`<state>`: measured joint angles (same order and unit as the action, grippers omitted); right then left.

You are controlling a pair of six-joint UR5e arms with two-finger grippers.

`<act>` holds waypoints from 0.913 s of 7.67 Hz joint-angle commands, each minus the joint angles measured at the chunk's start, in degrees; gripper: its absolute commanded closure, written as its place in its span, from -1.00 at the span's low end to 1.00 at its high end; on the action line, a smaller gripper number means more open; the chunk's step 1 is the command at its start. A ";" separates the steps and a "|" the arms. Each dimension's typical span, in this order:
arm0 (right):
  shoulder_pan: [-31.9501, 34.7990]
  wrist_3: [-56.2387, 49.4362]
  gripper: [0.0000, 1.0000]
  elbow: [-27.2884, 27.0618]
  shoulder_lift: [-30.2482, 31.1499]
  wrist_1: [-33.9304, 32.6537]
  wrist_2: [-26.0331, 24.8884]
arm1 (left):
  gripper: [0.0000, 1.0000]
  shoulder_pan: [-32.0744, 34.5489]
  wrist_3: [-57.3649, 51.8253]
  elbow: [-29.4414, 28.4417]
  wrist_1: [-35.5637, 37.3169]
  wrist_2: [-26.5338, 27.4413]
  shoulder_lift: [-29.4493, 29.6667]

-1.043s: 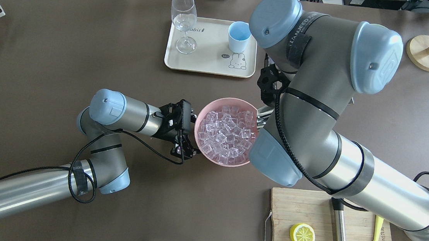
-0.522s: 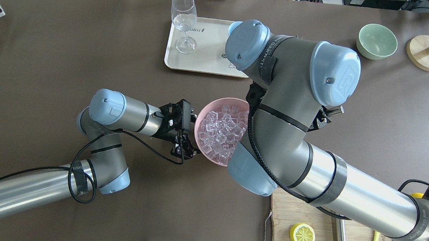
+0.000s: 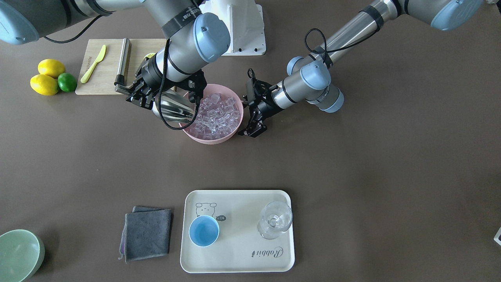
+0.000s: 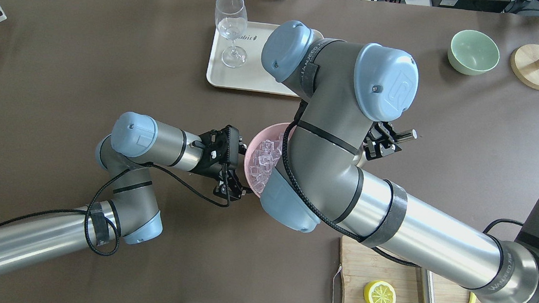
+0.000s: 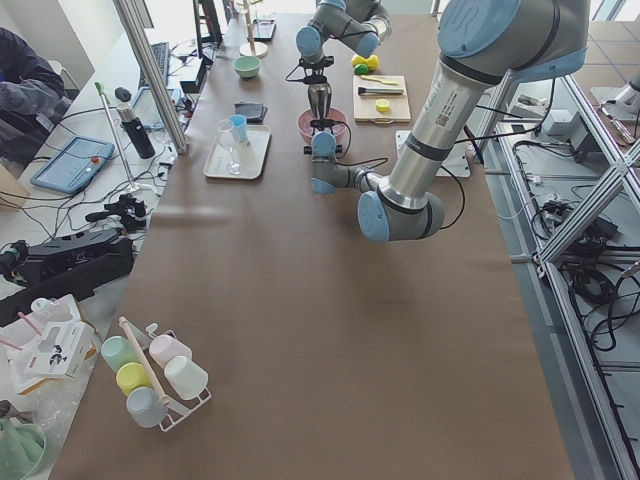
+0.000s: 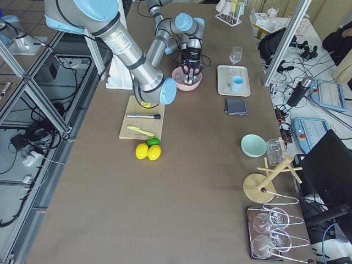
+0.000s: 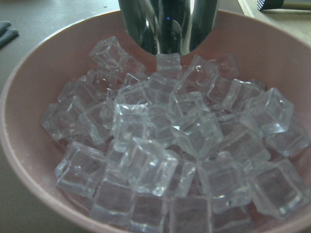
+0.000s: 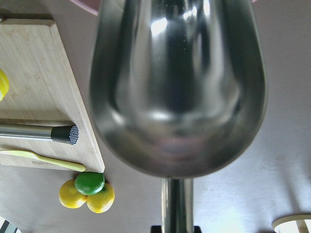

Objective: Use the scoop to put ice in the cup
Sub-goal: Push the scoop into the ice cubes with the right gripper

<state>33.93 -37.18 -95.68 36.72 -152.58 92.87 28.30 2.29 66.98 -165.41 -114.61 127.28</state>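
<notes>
My right gripper (image 3: 145,96) is shut on the handle of the steel scoop (image 3: 176,109). The scoop's trough (image 8: 177,87) is empty. Its lip (image 7: 167,24) hangs just above the ice (image 3: 217,113) at the far side of the pink bowl (image 3: 211,140). The ice cubes (image 7: 165,145) fill the bowl. My left gripper (image 3: 246,117) is open, its fingers spread beside the bowl's outer wall (image 4: 249,157). The light-blue cup (image 3: 204,230) stands empty on the cream tray (image 3: 235,258). In the overhead view my right arm hides the cup.
A stemmed glass (image 3: 275,225) stands on the tray beside the cup. A grey cloth (image 3: 148,233) and a green bowl (image 3: 17,254) lie near the tray. A cutting board (image 3: 107,51) carries a steel cylinder (image 3: 123,58) and a knife (image 3: 94,62). Lemons and a lime (image 3: 67,82) lie beside it.
My right arm has swung left in the overhead view and now covers the cup and most of the pink bowl. The left arm has not moved.
</notes>
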 commanded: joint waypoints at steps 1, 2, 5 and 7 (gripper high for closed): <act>-0.70 1.04 1.00 4.44 -2.35 0.26 -0.05 | -0.97 0.00 0.00 0.08 0.00 0.00 -0.01; -1.32 1.66 1.00 5.58 -2.88 0.35 -0.23 | -0.97 0.00 0.00 0.08 0.00 0.00 -0.01; -1.94 3.94 1.00 6.64 -3.06 4.12 0.47 | -0.97 0.00 0.00 0.00 0.09 0.00 -0.01; -3.77 7.71 1.00 6.56 -3.06 6.58 1.44 | -0.97 0.00 0.00 0.00 0.17 0.00 -0.01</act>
<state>31.68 -32.95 -89.19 33.67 -148.37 93.53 28.32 2.29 67.00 -165.32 -114.61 127.27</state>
